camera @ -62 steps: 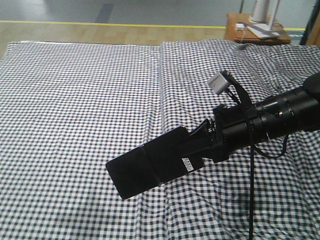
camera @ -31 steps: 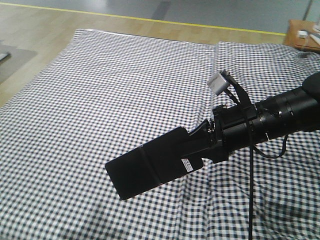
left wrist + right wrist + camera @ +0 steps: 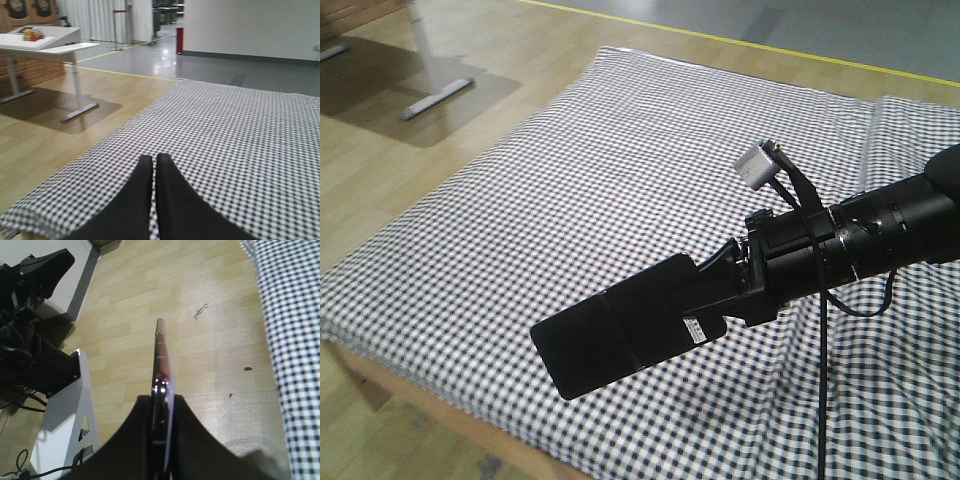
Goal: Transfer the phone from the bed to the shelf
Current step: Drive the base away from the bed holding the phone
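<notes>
Bed [image 3: 620,150] farther right, phone [image 3: 620,338] unchanged in right gripper [image 3: 705,290]

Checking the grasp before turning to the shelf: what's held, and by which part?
The right gripper clamps the phone by its sticker end, rest jutting free. The left gripper is shut, empty.

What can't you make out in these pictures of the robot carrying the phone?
1. The shelf: in no view.
2. Gripped end of the phone: front and right wrist views, covered by the right hand.
3. Print on the white sticker: front view, too small.
4. The coloured items on the desk: left wrist view, too small and blurred.
5. The right arm: front view, cut off by the right edge.
</notes>
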Robot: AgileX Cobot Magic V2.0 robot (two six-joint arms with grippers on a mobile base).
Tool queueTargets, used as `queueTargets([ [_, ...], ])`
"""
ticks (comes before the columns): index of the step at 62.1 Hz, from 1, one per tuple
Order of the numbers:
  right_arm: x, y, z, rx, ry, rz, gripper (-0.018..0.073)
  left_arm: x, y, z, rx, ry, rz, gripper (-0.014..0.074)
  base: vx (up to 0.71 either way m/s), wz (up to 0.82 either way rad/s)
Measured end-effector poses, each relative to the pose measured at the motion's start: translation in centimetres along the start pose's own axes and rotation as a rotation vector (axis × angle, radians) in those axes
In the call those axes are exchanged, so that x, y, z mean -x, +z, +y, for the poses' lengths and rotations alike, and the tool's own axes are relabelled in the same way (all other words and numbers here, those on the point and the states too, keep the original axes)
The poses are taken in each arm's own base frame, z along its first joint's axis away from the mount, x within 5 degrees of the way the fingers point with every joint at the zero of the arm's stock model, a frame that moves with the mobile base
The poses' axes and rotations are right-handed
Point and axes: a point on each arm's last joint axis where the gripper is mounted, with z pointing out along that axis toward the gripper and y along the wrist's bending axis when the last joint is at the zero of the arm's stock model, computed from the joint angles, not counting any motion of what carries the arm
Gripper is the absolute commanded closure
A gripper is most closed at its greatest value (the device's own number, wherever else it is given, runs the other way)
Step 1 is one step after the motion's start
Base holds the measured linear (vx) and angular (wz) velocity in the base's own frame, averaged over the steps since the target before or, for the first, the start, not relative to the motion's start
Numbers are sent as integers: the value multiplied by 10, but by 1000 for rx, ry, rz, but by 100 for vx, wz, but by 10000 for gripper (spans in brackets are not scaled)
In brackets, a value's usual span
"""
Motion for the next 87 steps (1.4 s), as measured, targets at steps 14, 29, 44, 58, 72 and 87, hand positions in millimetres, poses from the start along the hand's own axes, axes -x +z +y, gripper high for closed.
queueTargets([
  [14,0,0,0,0,0,0,561,0,0,0,0,0,0,595,-13,49],
  [29,0,0,0,0,0,0,561,0,0,0,0,0,0,595,-13,51],
  [44,0,0,0,0,0,0,561,0,0,0,0,0,0,595,-14,53],
  [58,0,0,0,0,0,0,561,0,0,0,0,0,0,595,-15,57],
  [72,0,0,0,0,0,0,561,0,0,0,0,0,0,595,-15,59],
  [87,0,0,0,0,0,0,561,0,0,0,0,0,0,595,-15,57],
])
